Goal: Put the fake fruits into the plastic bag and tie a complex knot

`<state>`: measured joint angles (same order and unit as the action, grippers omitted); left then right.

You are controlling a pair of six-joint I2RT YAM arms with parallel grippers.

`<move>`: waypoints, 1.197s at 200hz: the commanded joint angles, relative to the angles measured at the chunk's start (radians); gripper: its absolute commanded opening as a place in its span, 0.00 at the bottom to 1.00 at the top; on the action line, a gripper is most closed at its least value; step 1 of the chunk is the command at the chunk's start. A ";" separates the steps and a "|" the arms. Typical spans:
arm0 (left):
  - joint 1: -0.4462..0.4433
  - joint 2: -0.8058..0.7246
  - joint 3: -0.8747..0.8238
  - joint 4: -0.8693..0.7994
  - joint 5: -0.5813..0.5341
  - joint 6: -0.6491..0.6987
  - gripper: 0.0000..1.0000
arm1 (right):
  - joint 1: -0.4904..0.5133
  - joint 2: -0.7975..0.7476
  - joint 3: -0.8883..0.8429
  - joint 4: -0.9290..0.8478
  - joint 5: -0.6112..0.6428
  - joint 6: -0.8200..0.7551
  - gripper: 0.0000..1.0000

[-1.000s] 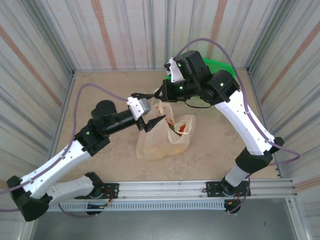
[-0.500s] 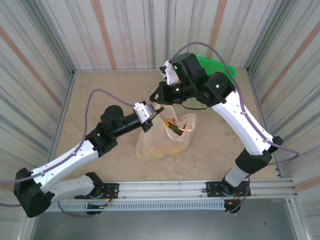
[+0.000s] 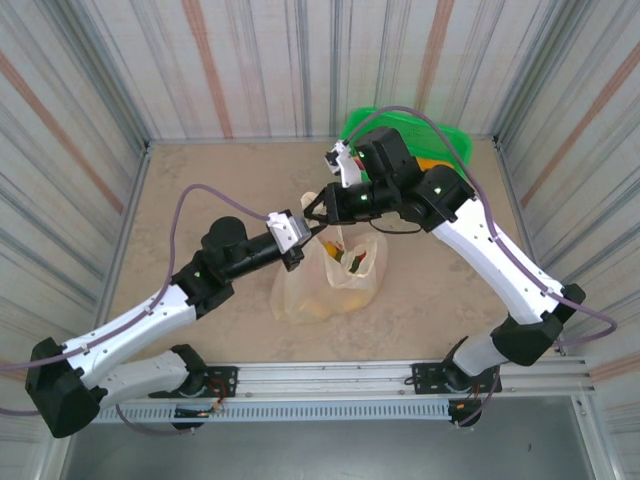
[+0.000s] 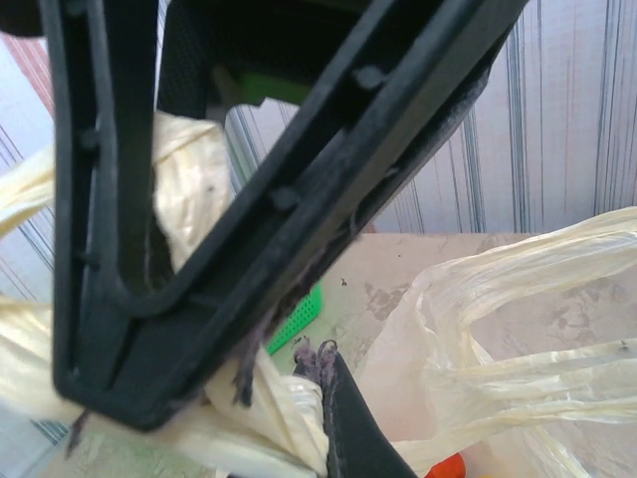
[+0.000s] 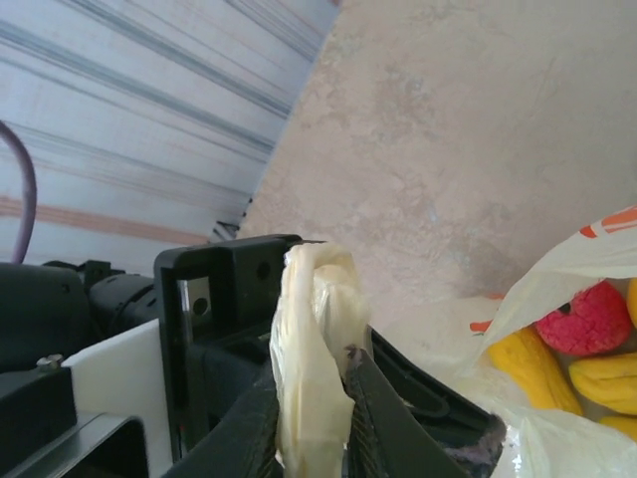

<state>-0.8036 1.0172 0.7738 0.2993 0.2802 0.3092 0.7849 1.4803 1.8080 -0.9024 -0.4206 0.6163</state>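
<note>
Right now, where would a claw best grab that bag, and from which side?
By a handle, not the body: the strip is bunched into a thin rope that a claw can pinch, as the right claw does. Come from above, since the bag sags with fruits inside.

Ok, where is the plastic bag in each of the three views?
Top external: plastic bag at the table's centre, between the two arms.
Left wrist: the bag on the right side, pale strips at lower left.
Right wrist: its handle strip pinched in the right claw, its mouth at lower right.
Shared landmark: the tan table behind the bag.
</note>
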 commanded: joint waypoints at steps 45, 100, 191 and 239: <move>-0.003 -0.037 -0.023 0.010 -0.003 -0.012 0.06 | -0.017 -0.011 0.030 0.012 -0.001 -0.063 0.00; 0.007 -0.054 -0.042 -0.075 -0.033 -0.041 0.40 | -0.022 0.022 0.218 -0.096 -0.026 -0.078 0.00; 0.063 -0.154 -0.036 -0.113 0.078 -0.005 0.69 | -0.022 0.051 0.214 -0.119 -0.065 -0.095 0.00; 0.069 -0.053 0.054 -0.094 0.066 -0.047 0.76 | -0.006 0.069 0.228 -0.103 -0.073 -0.091 0.00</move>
<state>-0.7452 0.8932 0.7692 0.1860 0.3519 0.2832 0.7685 1.5341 2.0212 -1.0054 -0.4713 0.5411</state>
